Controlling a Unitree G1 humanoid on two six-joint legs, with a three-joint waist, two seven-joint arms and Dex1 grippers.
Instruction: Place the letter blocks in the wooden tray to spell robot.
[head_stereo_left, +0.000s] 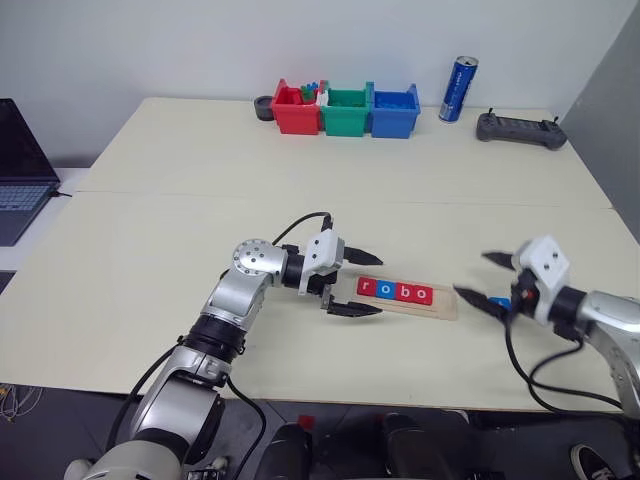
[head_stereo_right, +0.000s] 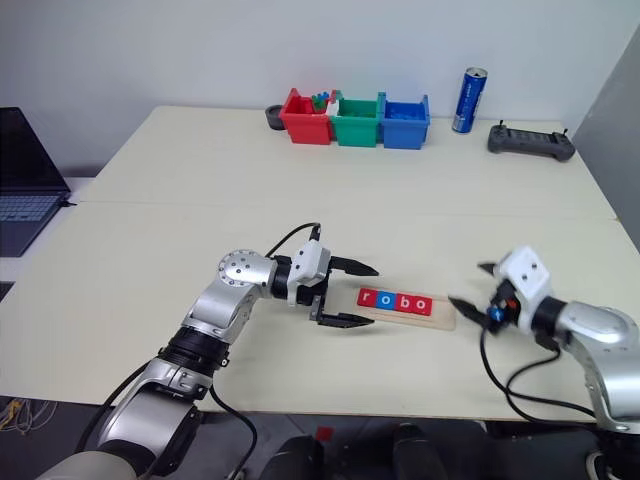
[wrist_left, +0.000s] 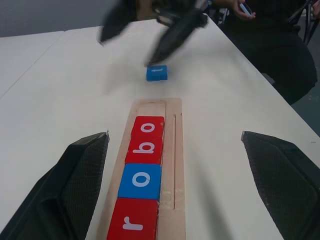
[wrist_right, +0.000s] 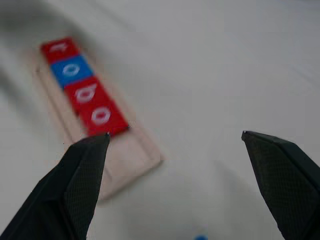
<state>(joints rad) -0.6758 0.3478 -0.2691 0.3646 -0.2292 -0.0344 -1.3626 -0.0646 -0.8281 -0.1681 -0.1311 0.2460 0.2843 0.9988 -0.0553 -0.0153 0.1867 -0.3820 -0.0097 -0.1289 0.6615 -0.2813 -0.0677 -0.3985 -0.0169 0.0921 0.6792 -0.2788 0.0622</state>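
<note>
At the far left edge you see a laptop (head_stereo_left: 20, 170) on a side surface beside the table (head_stereo_left: 150, 230). Moving right, the left gripper (head_stereo_left: 358, 284) sits at the left end of the wooden tray (head_stereo_left: 440, 305), pointing along it, its 2 black fingers spread wide apart and clamped on nothing. The wooden tray lies flat near the front edge of the table, between the 2 grippers. In it you find 4 letter blocks (head_stereo_left: 395, 292) set edge to edge from the left end: red "r" (wrist_left: 133, 222), blue "o" (wrist_left: 141, 180), red "b" (wrist_left: 144, 149) and red "o" (wrist_left: 148, 127). The slot at the right end of the tray is bare wood. At the back of the table, a red bin (head_stereo_left: 297, 108), a green bin (head_stereo_left: 346, 110) and a blue bin (head_stereo_left: 394, 110) stand side by side, then a blue can (head_stereo_left: 459, 89) upright and a dark controller (head_stereo_left: 520, 130). Right of the tray, a 5th block, blue (wrist_left: 157, 72), lies on the table just past the tray's right end; you cannot read its letter. The right gripper (head_stereo_left: 492, 279) hangs over that block, its fingers wide apart and holding nothing.
</note>
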